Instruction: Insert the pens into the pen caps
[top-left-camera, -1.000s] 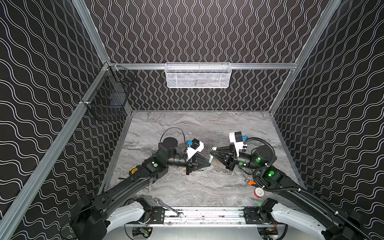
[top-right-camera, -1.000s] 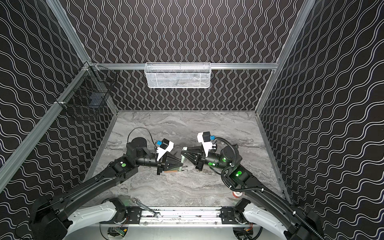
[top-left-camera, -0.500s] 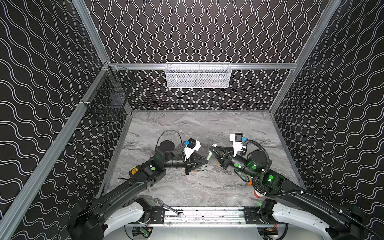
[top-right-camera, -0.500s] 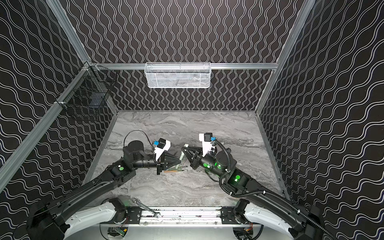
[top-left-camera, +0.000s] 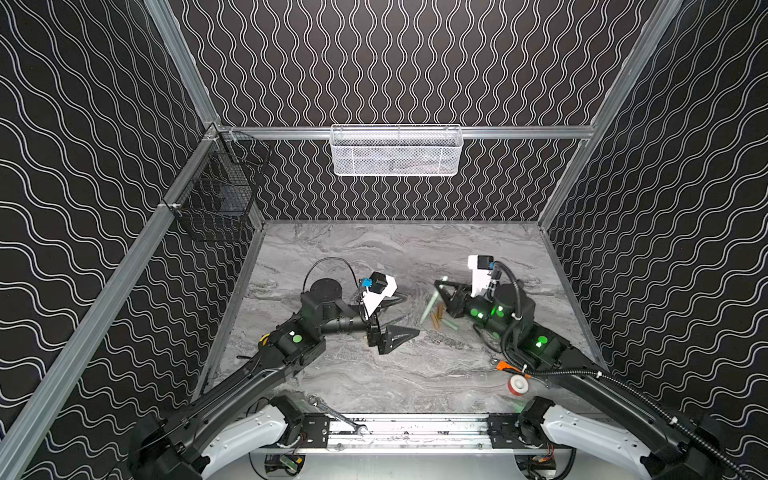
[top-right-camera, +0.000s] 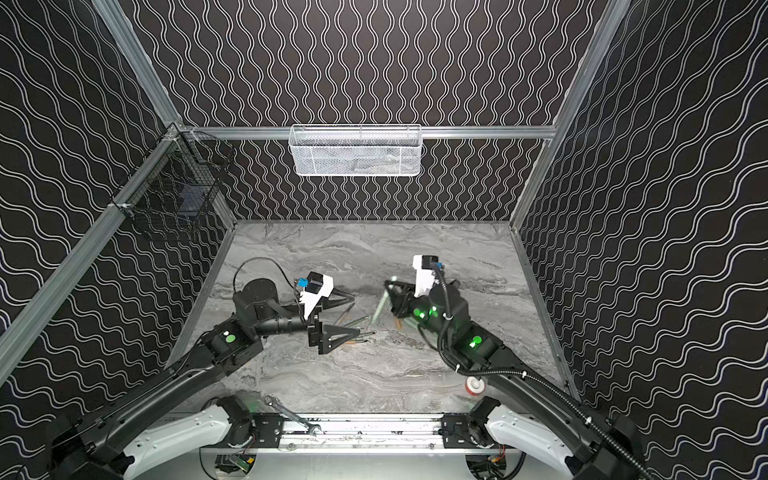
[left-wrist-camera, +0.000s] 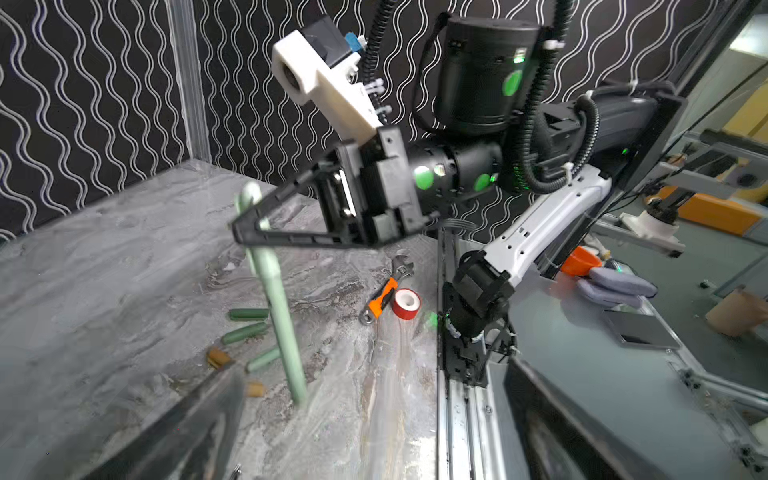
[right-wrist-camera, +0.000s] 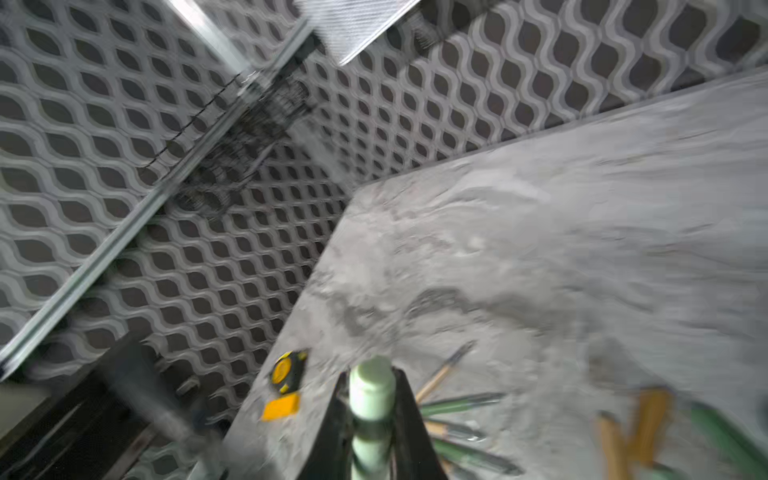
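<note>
My right gripper (top-left-camera: 437, 284) (left-wrist-camera: 243, 230) (right-wrist-camera: 371, 399) is shut on a pale green pen (top-left-camera: 431, 304) (top-right-camera: 380, 308) (left-wrist-camera: 276, 299) near its capped end (right-wrist-camera: 371, 384). The pen hangs slanted, with its lower end well above the table. My left gripper (top-left-camera: 413, 313) (top-right-camera: 356, 313) (left-wrist-camera: 370, 424) stands wide open and holds nothing. Several loose pens (top-right-camera: 353, 323) (right-wrist-camera: 461, 401) lie fanned on the table below its fingers. Tan and green pen caps (top-left-camera: 440, 321) (left-wrist-camera: 248, 314) lie below the hanging pen.
An orange-handled wrench (left-wrist-camera: 382, 297) and a red-and-white tape roll (top-left-camera: 517, 384) (left-wrist-camera: 405, 303) lie at the front right. A steel wrench (top-left-camera: 336, 415) rests on the front rail. A yellow tape measure (top-left-camera: 262, 338) (right-wrist-camera: 284, 370) sits at the left edge. A white mesh basket (top-left-camera: 395, 151) and a black wire basket (top-left-camera: 216, 199) hang on the walls.
The two grippers were together at the middle. My left gripper has opened and let go, and my right gripper has pulled back to the right with the pale green pen.
</note>
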